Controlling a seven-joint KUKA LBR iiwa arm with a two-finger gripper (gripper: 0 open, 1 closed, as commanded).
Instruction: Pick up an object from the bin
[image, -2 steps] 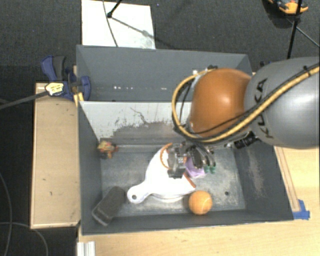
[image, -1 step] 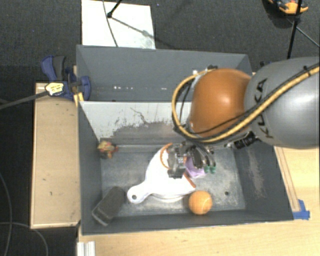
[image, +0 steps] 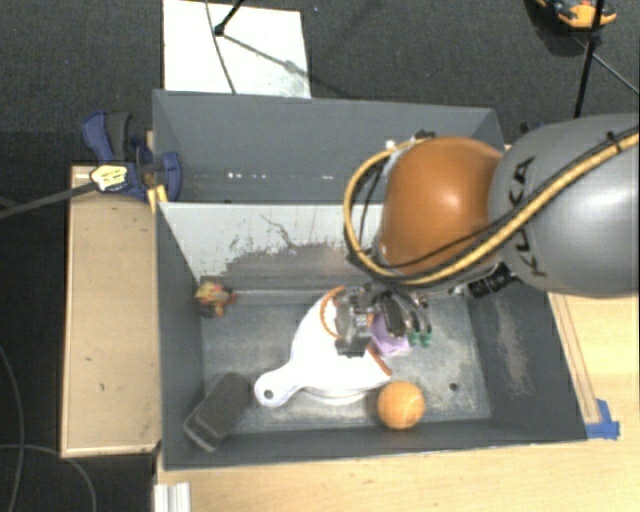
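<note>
The arm's orange dome cover rises highest towards the camera, ringed by yellow and black cables. It reaches in from the right over the grey bin. Below it the gripper hangs low over the middle of the floor. It is just above the far right edge of a white scoop with a short handle and a small purple piece. Whether the claw is apart or together cannot be told. An orange ball lies just beside the scoop at the near wall. A dark grey block sits in the near left corner, and a small yellow-and-red thing lies far left.
</note>
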